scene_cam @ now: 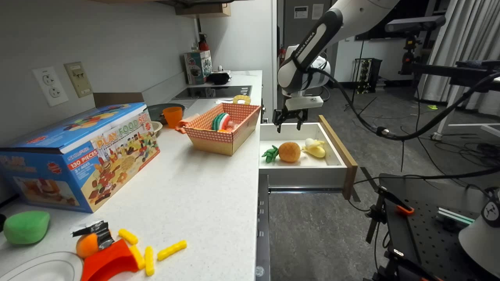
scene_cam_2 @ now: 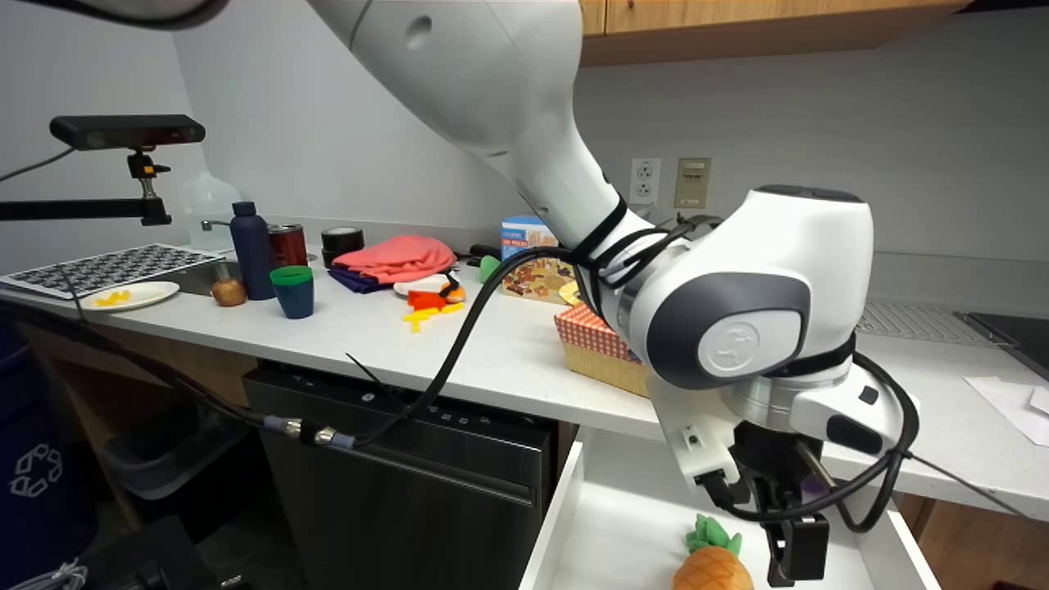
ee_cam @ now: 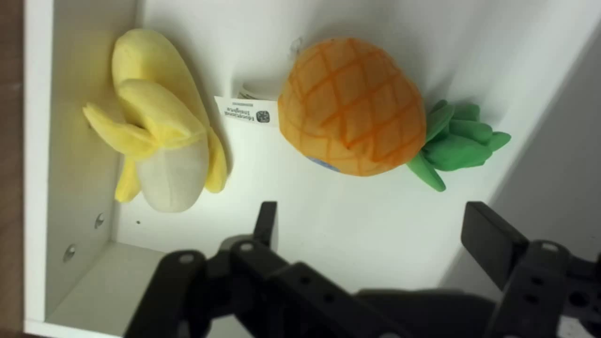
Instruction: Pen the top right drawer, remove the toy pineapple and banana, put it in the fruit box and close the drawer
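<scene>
I have one toy pineapple lying on its side in the drawer, its green leaves toward the counter and a white tag at its base, and one banana, partly peeled, nearer the drawer's front; the two fruits lie near each other but apart. My jaws hang over the drawer, spread wide and released; in the wrist view I see white drawer floor between them, and both fruits are clear of them. The drawer is pulled well out from under the counter. Up on top, near the edge, I count one fruit box, tan with a red checked lining; a striped watermelon piece lies inside, and I cannot make out the rest of its contents. Beyond it I count one orange cup, one blue play-food box, one red toy with four yellow sticks at or near it, one orange ball and one rounded green piece.
</scene>
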{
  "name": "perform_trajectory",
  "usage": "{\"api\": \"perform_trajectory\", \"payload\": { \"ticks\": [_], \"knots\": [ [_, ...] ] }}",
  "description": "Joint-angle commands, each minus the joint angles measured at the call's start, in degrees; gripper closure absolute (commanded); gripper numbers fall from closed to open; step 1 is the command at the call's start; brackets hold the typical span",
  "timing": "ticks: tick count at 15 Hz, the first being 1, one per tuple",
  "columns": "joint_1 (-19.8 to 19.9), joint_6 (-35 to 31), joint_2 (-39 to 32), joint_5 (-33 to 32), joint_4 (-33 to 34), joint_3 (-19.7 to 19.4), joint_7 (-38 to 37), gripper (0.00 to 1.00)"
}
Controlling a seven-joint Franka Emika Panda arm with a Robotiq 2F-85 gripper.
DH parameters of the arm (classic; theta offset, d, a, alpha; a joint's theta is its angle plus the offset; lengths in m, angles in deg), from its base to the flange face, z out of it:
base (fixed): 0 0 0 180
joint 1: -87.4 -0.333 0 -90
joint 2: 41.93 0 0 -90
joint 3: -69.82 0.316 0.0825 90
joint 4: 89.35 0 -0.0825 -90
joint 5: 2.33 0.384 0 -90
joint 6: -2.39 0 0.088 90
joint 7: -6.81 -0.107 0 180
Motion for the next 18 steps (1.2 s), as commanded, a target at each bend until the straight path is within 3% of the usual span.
{"api": "perform_trajectory", "payload": {
  "ticks": [1,5,13,14,15,18],
  "knots": [
    [2.6,0.3,-5.9,3.9,6.1,2.7,3.6,0.0],
    [2.3,2.5,-9.0,4.1,8.4,3.4,3.2,0.0],
    [0.9,8.3,-12.3,2.4,10.8,0.9,-0.6,0.0],
    [0.9,9.1,-12.2,2.5,11.0,0.9,-0.6,0.07],
    [0.9,9.8,-12.2,2.6,11.2,0.9,-0.8,0.26],
    [0.9,11.5,-11.6,3.1,11.6,1.0,-1.7,0.51]
  ]
}}
